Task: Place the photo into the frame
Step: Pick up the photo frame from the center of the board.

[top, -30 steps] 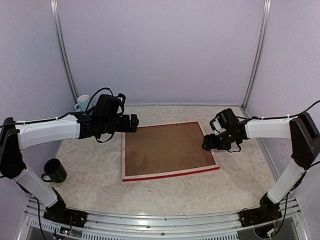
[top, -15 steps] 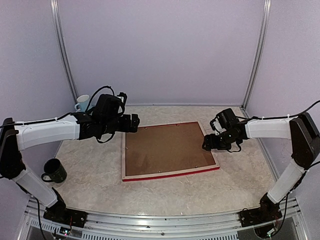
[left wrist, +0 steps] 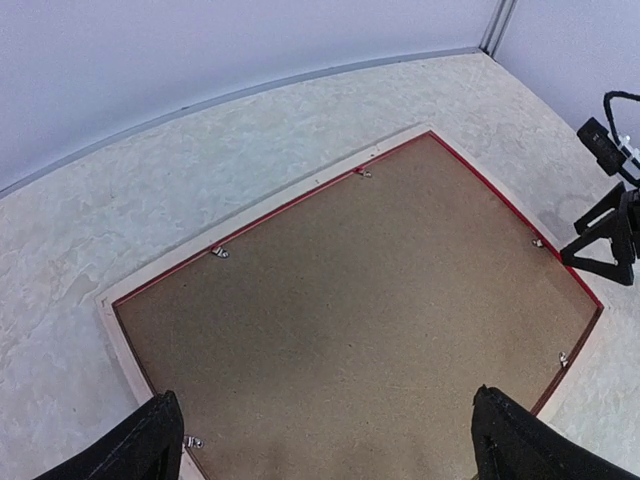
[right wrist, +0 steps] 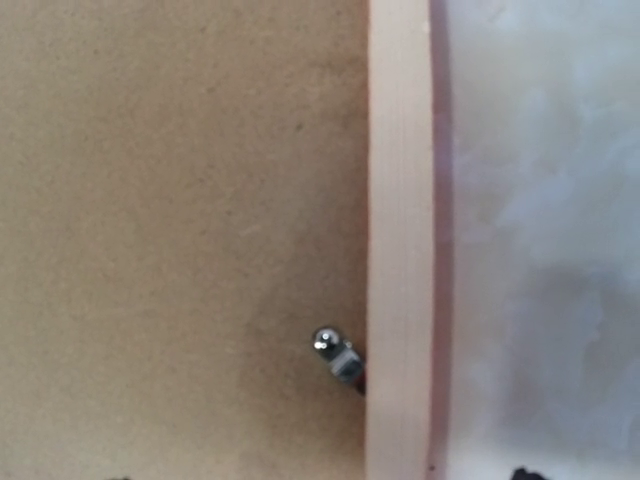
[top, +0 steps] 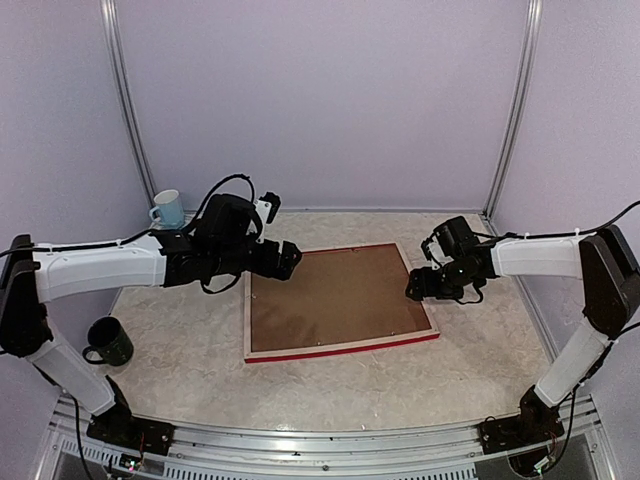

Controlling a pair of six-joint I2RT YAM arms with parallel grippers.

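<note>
The frame (top: 247,312) lies face down mid-table, pale wood back up, with a red edge along its near side. A brown backing board (top: 335,295) fills it, held by small metal clips. The photo is hidden. My left gripper (top: 290,260) hovers open over the frame's far left corner; in the left wrist view its gripper (left wrist: 325,445) spans bare board (left wrist: 360,300), nothing between its fingers. My right gripper (top: 418,287) hangs open just above the frame's right bar (right wrist: 400,200), where a metal clip (right wrist: 335,352) sits between board and bar.
A pale blue mug (top: 168,208) stands at the far left by the wall. A dark mug (top: 110,340) stands at the near left beside my left arm. Enclosure walls and metal posts close in the back and both sides.
My left arm has swung right, bringing its gripper from beside the frame's left edge to over the far left corner. The right arm has stayed put.
</note>
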